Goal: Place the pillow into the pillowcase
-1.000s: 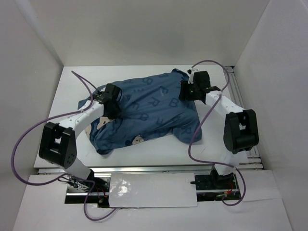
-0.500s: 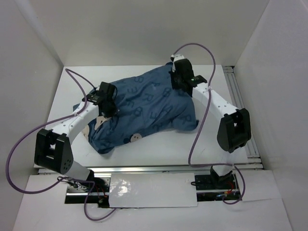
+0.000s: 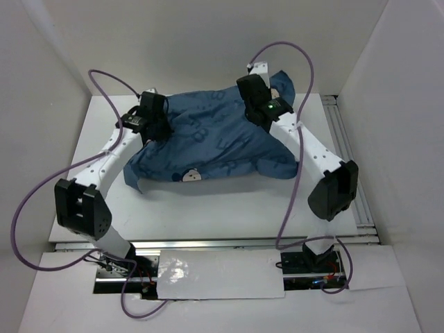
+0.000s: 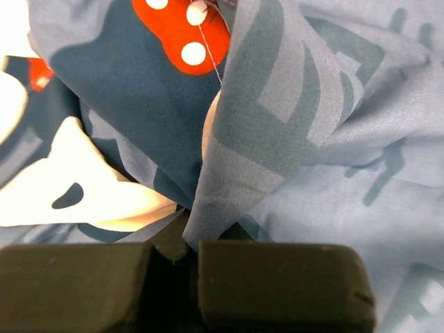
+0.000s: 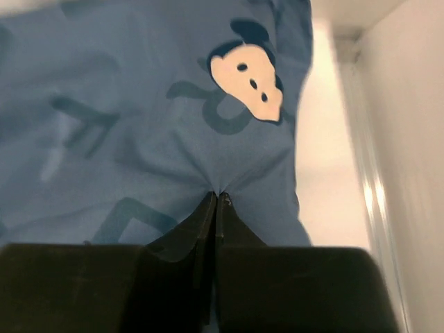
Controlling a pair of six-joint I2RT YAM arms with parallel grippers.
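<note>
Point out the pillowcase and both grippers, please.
pillowcase (image 3: 208,142): top external view, middle of the blue fabric.
left gripper (image 4: 186,253): left wrist view, between the fingertips pinching fabric.
right gripper (image 5: 216,200): right wrist view, between the shut fingertips.

There is one pillowcase (image 3: 208,142), denim-blue, and one white tabletop (image 3: 208,208). Three white walls (image 3: 208,41) show around the tabletop: one behind and one on each side.

There are two robot arms: one left arm (image 3: 104,156) and one right arm (image 3: 312,149). There are two pincers, the left pincer (image 4: 191,250) and the right pincer (image 5: 216,198), each with two dark fingers (image 4: 277,284). There are two purple cables, one left cable (image 3: 14,232) and one right cable (image 3: 283,44).

The printed figures differ by view:
- **Top view:** one cartoon face (image 3: 191,175).
- **Right wrist view:** one mouse face (image 5: 246,78).
- **Left wrist view:** one red bow (image 4: 177,28) with three white dots in sight, and one more red patch (image 4: 41,73) at the left edge.
</note>
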